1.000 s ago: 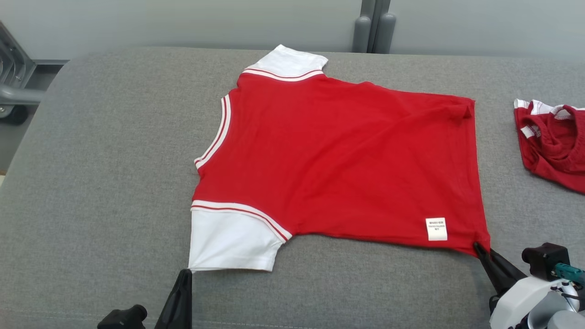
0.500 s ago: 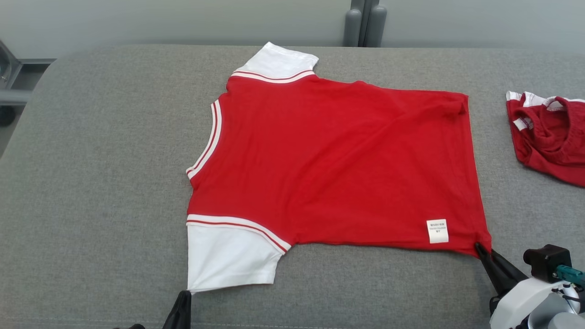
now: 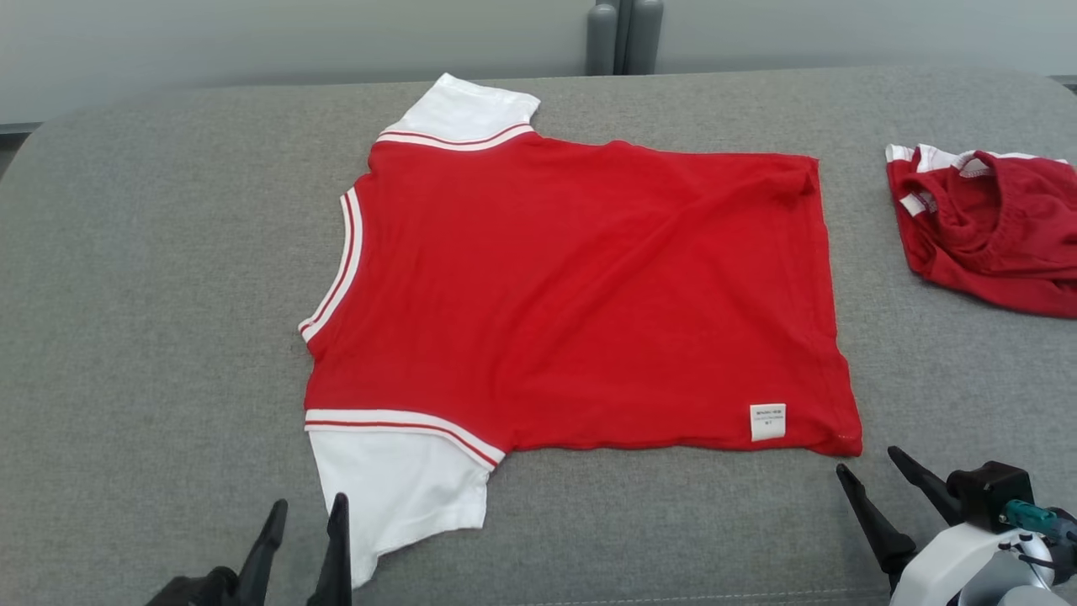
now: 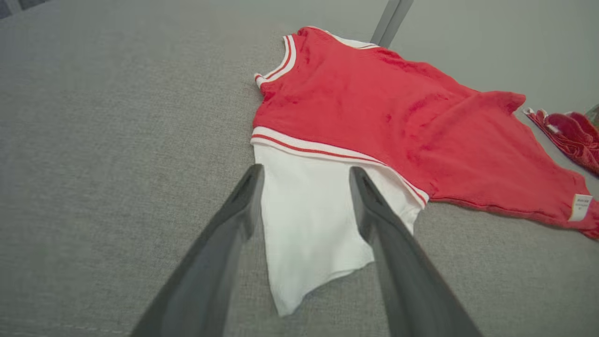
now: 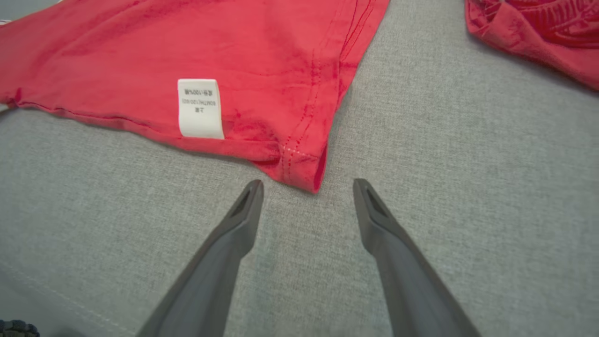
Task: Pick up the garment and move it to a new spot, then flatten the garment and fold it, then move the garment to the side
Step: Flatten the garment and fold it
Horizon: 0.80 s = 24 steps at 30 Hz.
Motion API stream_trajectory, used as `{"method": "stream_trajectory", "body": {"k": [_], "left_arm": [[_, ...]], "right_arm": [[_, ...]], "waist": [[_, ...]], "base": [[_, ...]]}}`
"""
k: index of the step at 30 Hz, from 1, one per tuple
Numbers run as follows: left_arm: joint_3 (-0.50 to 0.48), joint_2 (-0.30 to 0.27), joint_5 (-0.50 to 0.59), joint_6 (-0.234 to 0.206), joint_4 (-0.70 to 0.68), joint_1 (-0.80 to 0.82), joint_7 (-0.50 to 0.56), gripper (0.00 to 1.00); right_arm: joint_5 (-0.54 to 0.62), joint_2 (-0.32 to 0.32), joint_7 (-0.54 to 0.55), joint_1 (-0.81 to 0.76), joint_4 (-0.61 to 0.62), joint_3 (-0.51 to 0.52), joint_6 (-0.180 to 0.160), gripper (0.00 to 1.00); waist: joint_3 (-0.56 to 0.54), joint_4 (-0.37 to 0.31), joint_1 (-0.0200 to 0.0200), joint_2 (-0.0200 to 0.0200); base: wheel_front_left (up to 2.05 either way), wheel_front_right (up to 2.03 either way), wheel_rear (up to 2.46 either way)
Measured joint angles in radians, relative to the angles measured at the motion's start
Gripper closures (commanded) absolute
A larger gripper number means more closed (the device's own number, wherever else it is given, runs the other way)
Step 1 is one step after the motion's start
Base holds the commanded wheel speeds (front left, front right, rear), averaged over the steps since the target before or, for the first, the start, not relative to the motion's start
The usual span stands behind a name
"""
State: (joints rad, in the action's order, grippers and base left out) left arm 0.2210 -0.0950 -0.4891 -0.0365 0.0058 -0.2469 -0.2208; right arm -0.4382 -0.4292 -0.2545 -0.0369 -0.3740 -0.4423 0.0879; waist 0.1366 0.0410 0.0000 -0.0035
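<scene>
The red garment [image 3: 572,286] lies spread flat mid-table [image 3: 151,295], its long axis running from the collar at 9 o'clock to the hem at 3 o'clock, with one white sleeve at 12 and the other white sleeve [image 3: 404,488] at 6, nearest me. My left end effector [image 3: 310,501] stands with its fingers apart at that near sleeve's cuff; the left wrist view shows the cuff between them. My right end effector [image 3: 866,459], also spread and holding nothing, has the near hem corner [image 3: 846,442] just off its tips at 12 o'clock, beside the care label [image 3: 767,422]. I judge the fold turns on this near edge going toward 12. A second red garment [image 3: 984,227] lies crumpled well apart at 3.
</scene>
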Motion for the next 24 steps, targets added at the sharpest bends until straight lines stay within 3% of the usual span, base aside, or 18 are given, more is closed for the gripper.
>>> {"method": "stream_trajectory", "body": {"k": [6,14,24], "left_arm": [[-0.029,-0.008,0.002,0.000,-0.062,0.052,-0.010,0.00],[-0.014,-0.003,0.027,0.002,-0.098,0.131,-0.018,0.00],[0.019,0.019,0.028,0.010,-0.077,0.191,-0.019,0.00]], "right_arm": [[0.003,0.018,0.000,-0.019,0.001,0.037,0.000,0.00],[0.021,0.018,0.000,0.023,0.095,0.131,-0.004,0.00],[0.080,0.021,0.000,0.119,0.203,0.185,-0.041,0.00]], "waist": [[0.006,-0.045,0.0000,0.0000],[0.002,-0.105,0.0000,0.0000],[-0.031,-0.143,0.0000,0.0000]], "base": [[0.00,0.00,0.00],[0.00,0.00,0.00],[0.00,0.00,0.00]]}}
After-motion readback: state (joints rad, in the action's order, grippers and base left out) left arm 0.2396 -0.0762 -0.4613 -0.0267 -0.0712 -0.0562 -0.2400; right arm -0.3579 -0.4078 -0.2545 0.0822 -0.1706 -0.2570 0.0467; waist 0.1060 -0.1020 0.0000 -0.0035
